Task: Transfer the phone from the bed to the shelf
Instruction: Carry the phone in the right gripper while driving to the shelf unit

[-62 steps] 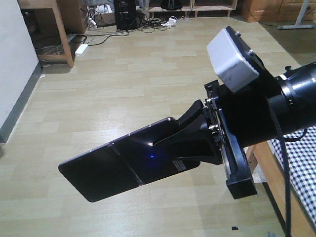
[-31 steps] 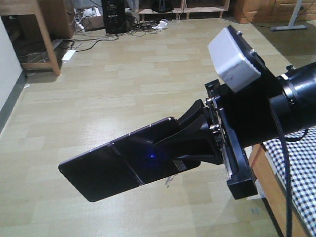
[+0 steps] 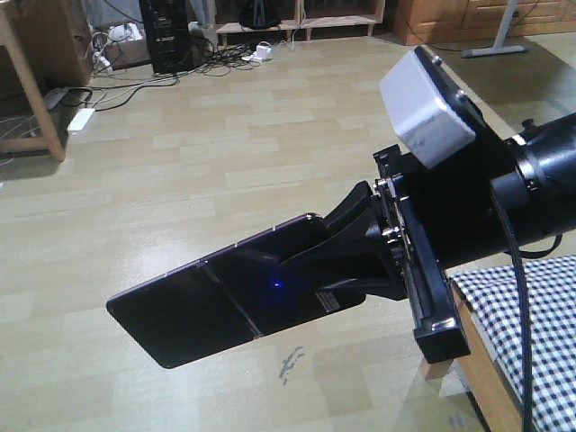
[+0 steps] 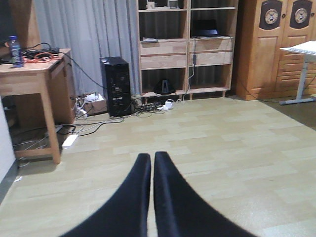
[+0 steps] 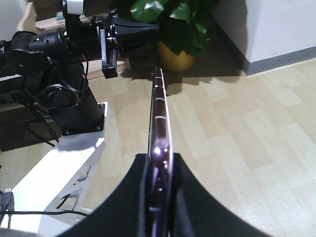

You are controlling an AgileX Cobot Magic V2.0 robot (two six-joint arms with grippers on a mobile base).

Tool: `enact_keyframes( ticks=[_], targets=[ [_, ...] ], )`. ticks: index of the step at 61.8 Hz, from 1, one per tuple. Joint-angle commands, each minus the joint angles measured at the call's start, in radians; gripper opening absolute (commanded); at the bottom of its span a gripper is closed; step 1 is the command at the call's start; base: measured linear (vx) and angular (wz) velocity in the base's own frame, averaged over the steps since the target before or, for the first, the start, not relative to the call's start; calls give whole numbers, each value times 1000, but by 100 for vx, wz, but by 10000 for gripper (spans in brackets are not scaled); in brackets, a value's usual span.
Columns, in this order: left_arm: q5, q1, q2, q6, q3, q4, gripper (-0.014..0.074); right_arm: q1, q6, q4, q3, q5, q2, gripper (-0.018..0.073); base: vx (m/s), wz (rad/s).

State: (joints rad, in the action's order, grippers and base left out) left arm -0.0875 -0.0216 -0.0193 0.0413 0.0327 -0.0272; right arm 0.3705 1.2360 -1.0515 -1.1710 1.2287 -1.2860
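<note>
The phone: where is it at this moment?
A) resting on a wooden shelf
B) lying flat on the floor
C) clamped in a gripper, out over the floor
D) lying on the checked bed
C: the right gripper is shut on one end of the phone, which juts out above the floor.

the phone [image 3: 207, 310] has a glossy black face, smooth like glass, and it mirrors the light. in the right wrist view its thin edge looks like polished pinkish-gold metal. the fingers of the right pincer [image 3: 310, 270] and of the left pincer [image 4: 152, 170] look like matt black plastic. the box [image 3: 423, 99] on the right wrist is matt white plastic. the bed [image 3: 531, 297] has checked cloth over a brown wooden frame. the floor [image 3: 225, 135] is pale wood-look planks with a mild sheen. the shelf [image 4: 187, 49] is light wood with visible grain.
</note>
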Motion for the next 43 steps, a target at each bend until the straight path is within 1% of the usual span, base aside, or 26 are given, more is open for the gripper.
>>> enact_keyframes(
  ticks=[1, 23, 43],
  targets=[
    [72, -3, -7, -9, -25, -10, 1, 0, 2, -86, -24, 56, 27, -2, 29, -13],
    [72, -3, -7, -9, -25, -10, 1, 0, 2, -86, -24, 57, 27, -2, 30, -8],
    [72, -3, -7, -9, -25, -10, 1, 0, 2, -86, -24, 57, 27, -2, 35, 4]
  ],
)
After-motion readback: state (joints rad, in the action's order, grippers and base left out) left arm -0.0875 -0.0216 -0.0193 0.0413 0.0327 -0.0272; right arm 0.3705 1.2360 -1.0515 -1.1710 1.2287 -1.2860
